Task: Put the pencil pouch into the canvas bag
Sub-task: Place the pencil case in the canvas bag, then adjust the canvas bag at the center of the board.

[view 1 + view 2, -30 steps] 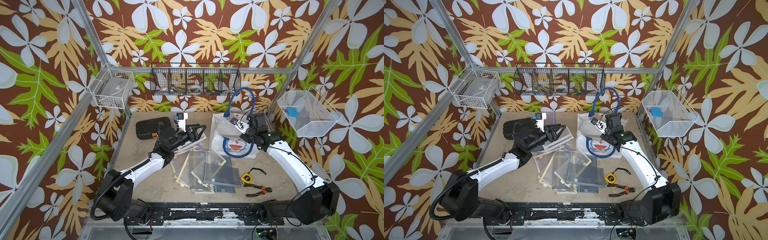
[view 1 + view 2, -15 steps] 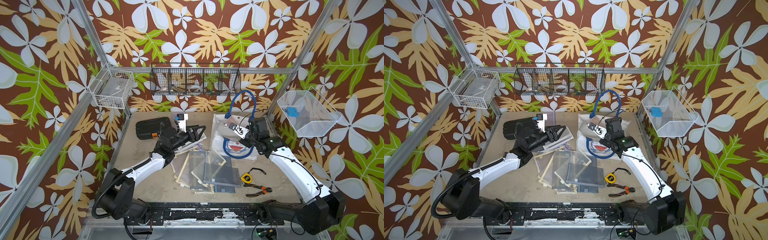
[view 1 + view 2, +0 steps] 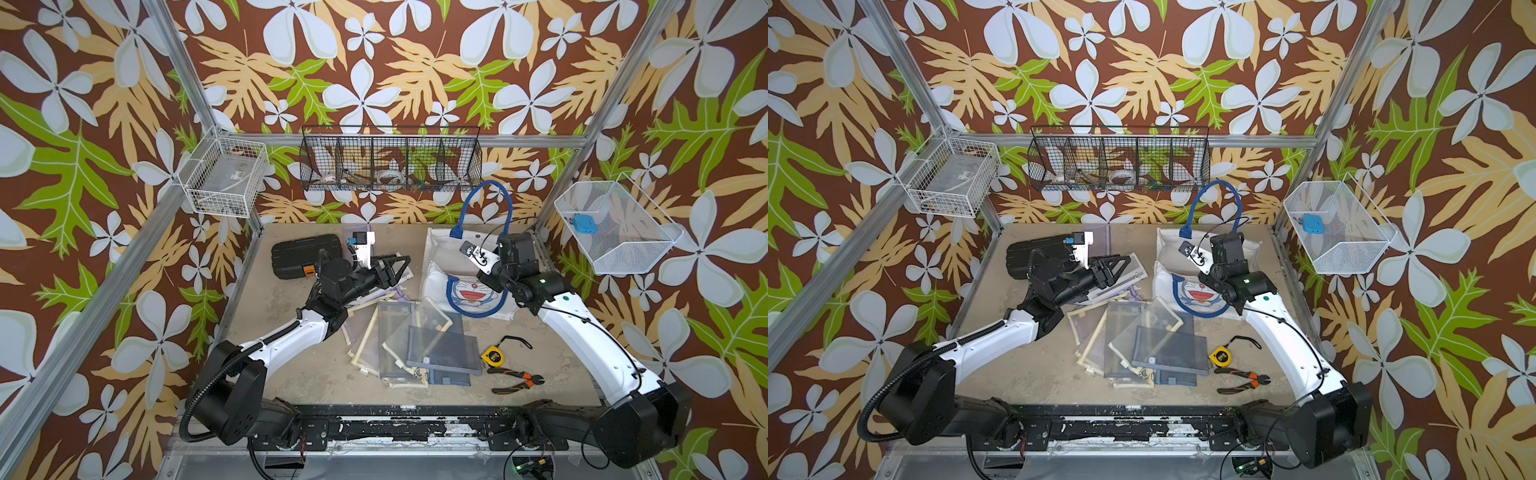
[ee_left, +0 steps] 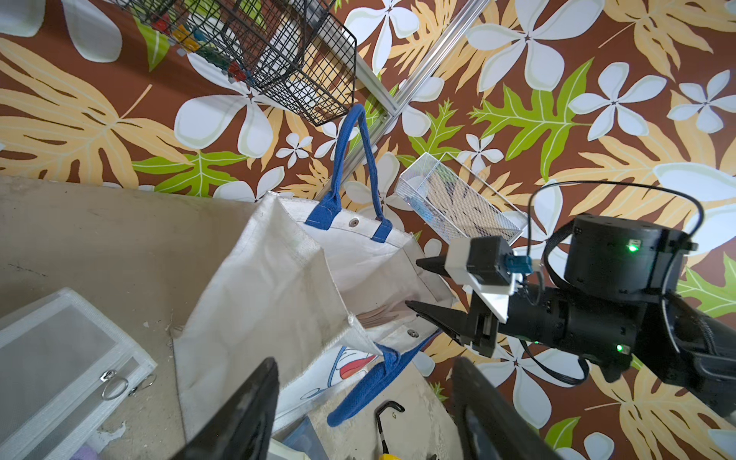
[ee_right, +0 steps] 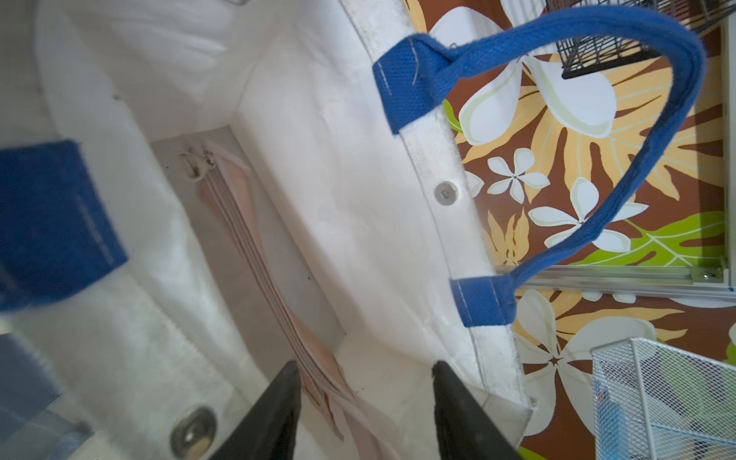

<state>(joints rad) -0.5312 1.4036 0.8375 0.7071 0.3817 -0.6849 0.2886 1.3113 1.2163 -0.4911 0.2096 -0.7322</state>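
Pencil pouch (image 5: pixel 255 247) lying inside your canvas bag (image 3: pixel 436 270), bag near the far right corner of the table (image 3: pixel 311 365), your right gripper (image 5: pixel 364 364) over its mouth, jaws apart and empty, your left gripper (image 3: pixel 401 268) spread wide beside the bag, over spare pouches (image 3: pixel 415 340).

The canvas bag (image 3: pixel 437 259) gapes open under the right tool (image 5: pixel 364 370), a blue handle (image 5: pixel 689 79) arching at its rim.

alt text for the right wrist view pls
A pink-edged pencil pouch lies inside the open white canvas bag. The right gripper hangs open over it, holding nothing; a blue handle arches against the floral wall.
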